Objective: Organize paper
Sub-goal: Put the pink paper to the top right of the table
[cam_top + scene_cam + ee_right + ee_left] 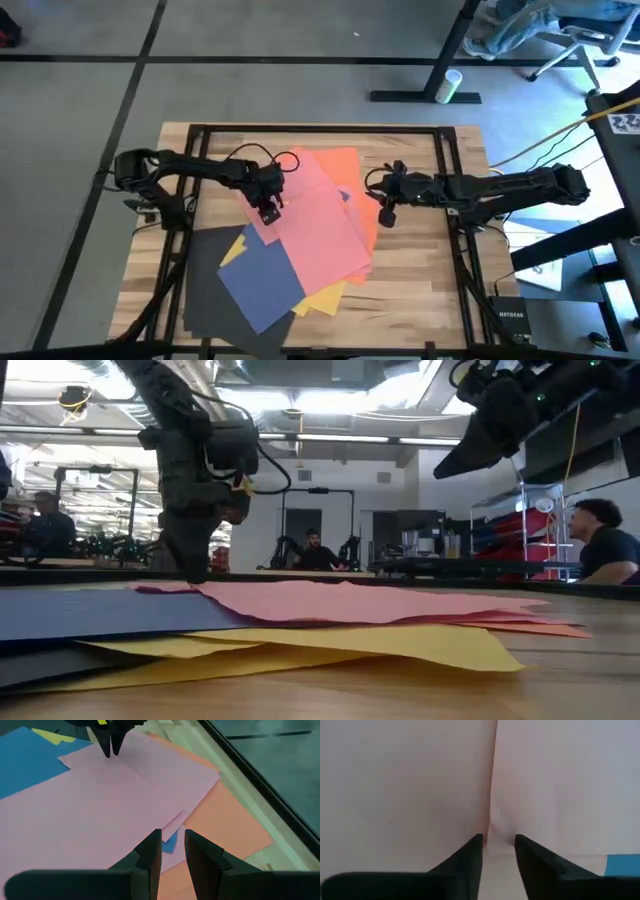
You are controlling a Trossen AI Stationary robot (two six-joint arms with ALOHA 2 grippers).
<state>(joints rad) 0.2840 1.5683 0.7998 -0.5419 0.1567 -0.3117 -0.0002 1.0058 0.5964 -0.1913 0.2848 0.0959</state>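
On the wooden table [420, 300] lies my loose pile of paper: a pink sheet [325, 215] on top, an orange sheet [365, 225] under its right edge, a blue sheet [262, 280] and a yellow sheet [320, 298] toward the front, a dark sheet [205, 285] at the bottom left. My left gripper [268, 212] presses down at the pink sheet's left corner, fingers a narrow gap apart with a small ridge of pink between them. My right gripper [385, 212] hangs above the pile's right edge, fingers slightly apart, holding nothing.
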